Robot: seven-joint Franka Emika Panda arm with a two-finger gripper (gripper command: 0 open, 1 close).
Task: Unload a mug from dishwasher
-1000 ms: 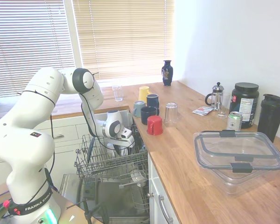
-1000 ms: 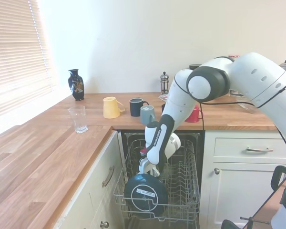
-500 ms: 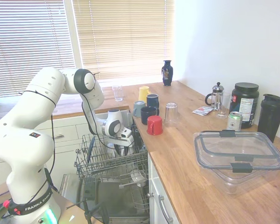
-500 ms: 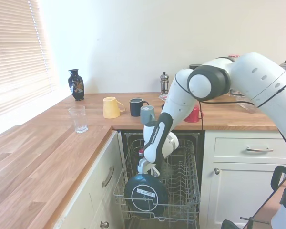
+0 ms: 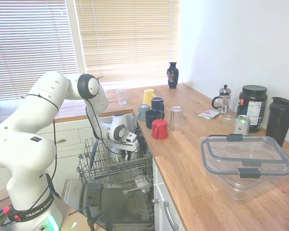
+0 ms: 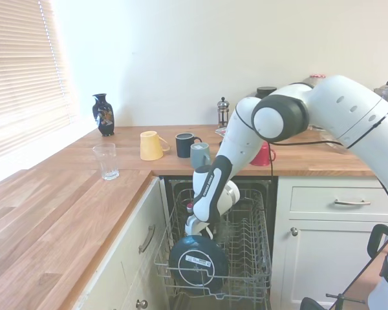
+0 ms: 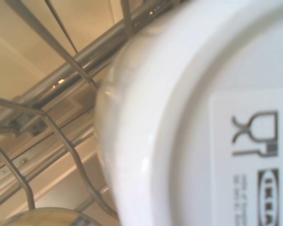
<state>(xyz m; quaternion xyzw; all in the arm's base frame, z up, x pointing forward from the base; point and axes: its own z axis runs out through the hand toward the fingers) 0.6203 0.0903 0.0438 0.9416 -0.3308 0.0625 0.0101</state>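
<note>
The white Franka arm (image 5: 43, 103) is folded at its black-ringed elbow joint (image 6: 276, 118), from which the forearm is angled steeply downward to the wrist. The two-finger gripper (image 6: 198, 227) is pointed down from the wrist. Whether its fingers are parted or closed cannot be made out in either exterior view, since they are masked by what lies directly around them.

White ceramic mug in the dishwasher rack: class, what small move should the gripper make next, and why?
Probably a short, straight lift. The gripper sits at the white ceramic mug, whose base fills the wrist view, and dark grey wire rack tines stand close.
</note>
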